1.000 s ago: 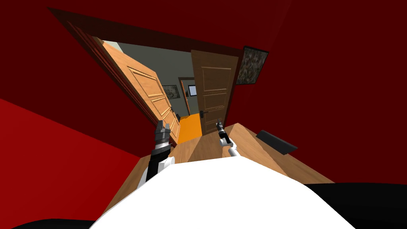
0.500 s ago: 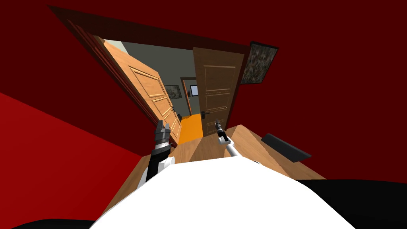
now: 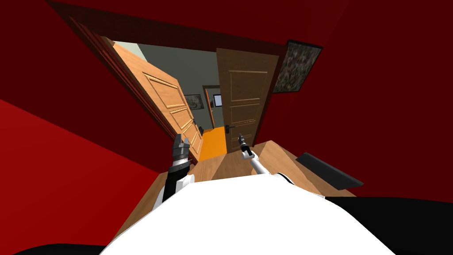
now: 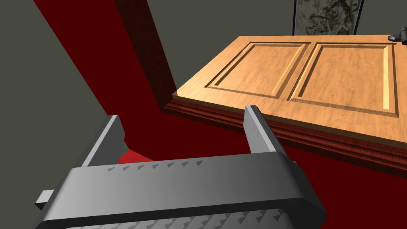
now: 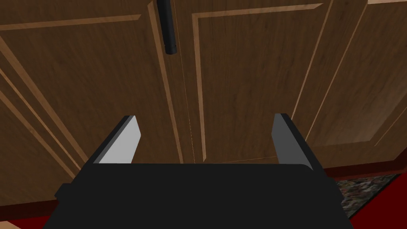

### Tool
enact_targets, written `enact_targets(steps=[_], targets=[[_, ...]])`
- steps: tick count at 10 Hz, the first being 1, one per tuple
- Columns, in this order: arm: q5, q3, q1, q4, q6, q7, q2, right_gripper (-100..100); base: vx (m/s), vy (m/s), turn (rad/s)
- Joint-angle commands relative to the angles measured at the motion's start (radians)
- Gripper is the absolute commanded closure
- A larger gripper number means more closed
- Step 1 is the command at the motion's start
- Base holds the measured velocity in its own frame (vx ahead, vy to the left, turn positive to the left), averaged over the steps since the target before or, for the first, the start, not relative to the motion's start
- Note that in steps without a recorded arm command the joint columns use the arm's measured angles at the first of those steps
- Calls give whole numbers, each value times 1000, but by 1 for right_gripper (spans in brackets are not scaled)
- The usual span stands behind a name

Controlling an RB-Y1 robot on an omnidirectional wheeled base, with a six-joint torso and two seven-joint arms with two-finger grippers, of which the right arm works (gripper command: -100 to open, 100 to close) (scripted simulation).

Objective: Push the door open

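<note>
A double door stands in a red wall. Its dark brown right leaf (image 3: pixel 245 97) has a black handle (image 3: pixel 228 127). The light wooden left leaf (image 3: pixel 166 95) is swung away into the room beyond. My right gripper (image 3: pixel 241 138) is open, close in front of the dark leaf (image 5: pixel 246 71) and just below the handle (image 5: pixel 167 28), with nothing between its fingers. I cannot tell whether it touches the door. My left gripper (image 3: pixel 181 142) is open beside the left leaf (image 4: pixel 310 79), near its lower edge, and holds nothing (image 4: pixel 183 135).
An orange floor (image 3: pixel 212 139) shows through the gap between the leaves, with a grey wall and another doorway (image 3: pixel 211 104) beyond. A framed picture (image 3: pixel 296 66) hangs on the red wall to the right. A dark flat object (image 3: pixel 329 170) lies on the wooden floor at right.
My right arm has stretched further toward the dark leaf. The whole head view has shifted, so the picture and the right leaf now sit further right. The left arm has not moved.
</note>
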State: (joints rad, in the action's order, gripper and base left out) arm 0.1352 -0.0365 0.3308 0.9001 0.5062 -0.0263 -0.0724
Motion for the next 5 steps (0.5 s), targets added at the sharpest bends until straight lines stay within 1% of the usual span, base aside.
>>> enact_targets(steps=[1,4,5], targets=[[1,1,27,-42,-6,-1,2,-100,102,-13,75],[3,3,76,-117,-9,-2,7,-100,101,-18,56],[3,3,76,-117,-9,-2,7,-100,58,-15,21]])
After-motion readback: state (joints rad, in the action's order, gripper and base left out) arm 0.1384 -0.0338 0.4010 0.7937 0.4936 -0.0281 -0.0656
